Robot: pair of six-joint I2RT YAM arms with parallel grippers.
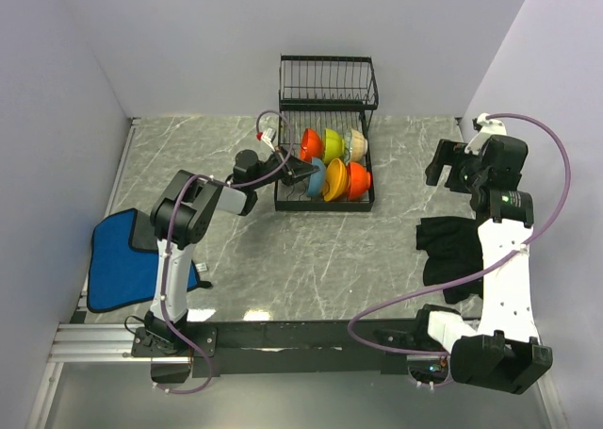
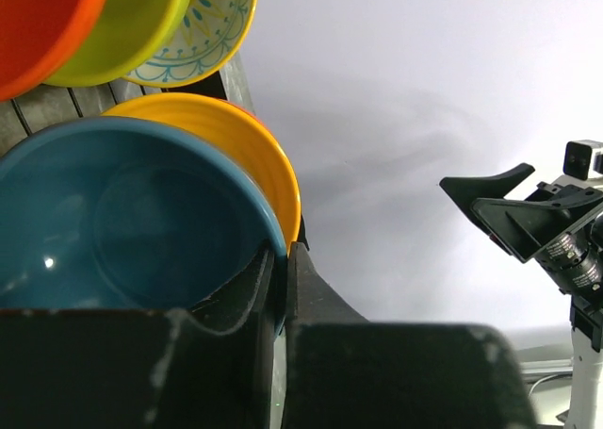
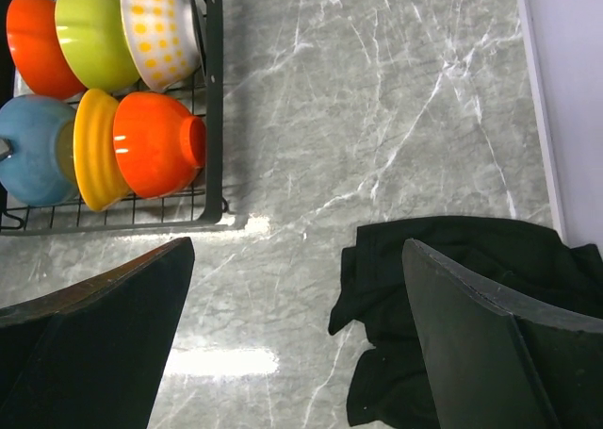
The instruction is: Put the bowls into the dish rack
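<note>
Right now my left gripper [image 2: 280,259] is pinched together on the thin rim of the blue bowl [image 2: 113,212], one dark pad inside the lip and one outside. That bowl is glossy and round, with a small highlight on its smooth inner wall. It stands on edge at the left end of the front row in the lower tier of the dish rack [image 1: 328,80], a black wire frame with a slotted base and a basket-like shelf above.

Just behind the blue bowl's rim nests the yellow bowl [image 2: 254,156], and beyond that the front red-orange bowl [image 3: 155,143] with its foot ring pointing right. The back row holds three more on edge: the back red-orange bowl [image 1: 311,144], the lime green bowl [image 1: 332,143] and the cream patterned bowl [image 1: 355,144], which carries a blue and yellow design inside and yellow checks outside. All six are shiny and alike in size.

My left arm reaches forward from its base, elbow bent up, wrist level and pointing right into the rack's left side. My right gripper [image 3: 297,250] hangs with its fingers wide apart and nothing between them, held high over the grey marbled table [image 1: 283,259], near a crumpled black cloth [image 3: 452,259]. A folded blue cloth [image 1: 118,259] lies at the table's left edge.
</note>
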